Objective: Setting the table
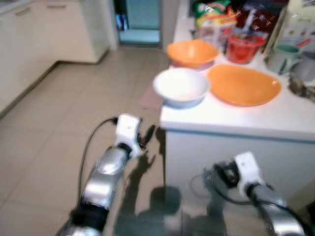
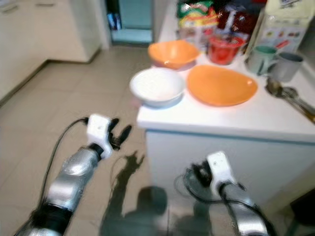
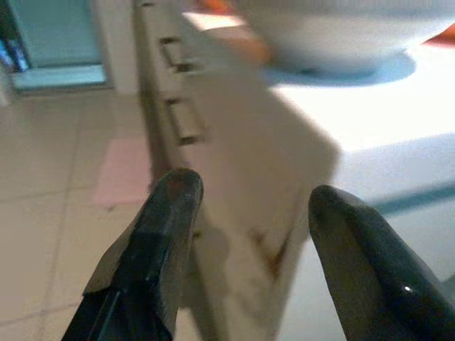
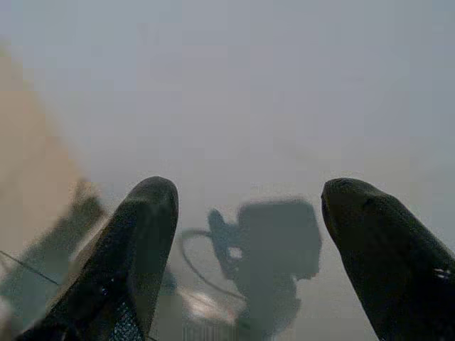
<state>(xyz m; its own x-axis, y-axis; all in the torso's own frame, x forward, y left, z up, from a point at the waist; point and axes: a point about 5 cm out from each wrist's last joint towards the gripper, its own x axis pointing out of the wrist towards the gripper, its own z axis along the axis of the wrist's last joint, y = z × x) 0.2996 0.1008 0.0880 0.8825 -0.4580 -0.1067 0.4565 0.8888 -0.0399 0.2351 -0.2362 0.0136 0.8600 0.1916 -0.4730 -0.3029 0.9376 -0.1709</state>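
Over on the left, the left gripper [image 1: 146,136] hangs in the air above the tiled floor [image 1: 59,113], just short of the corner of the white surface [image 1: 275,120], fingers spread wide and holding nothing; its wrist view looks along the cabinet front with drawer handles [image 3: 178,92]. Moving right, a white bowl [image 1: 181,87] sits at the near left corner of the surface, slightly over the edge. Behind it an orange bowl [image 1: 192,52], and just beside the white bowl a wide orange plate [image 1: 243,84]. Further back, a red container [image 1: 243,47] and some colourful packets [image 1: 214,12] — any writing on them is too blurred to read. A greenish mug [image 2: 260,59] and a grey mug [image 2: 284,65] stand at the right, with spoons [image 2: 288,96] lying near them. Low down on the right, the right gripper [image 4: 245,234] faces the shiny cabinet front, fingers well apart and empty.
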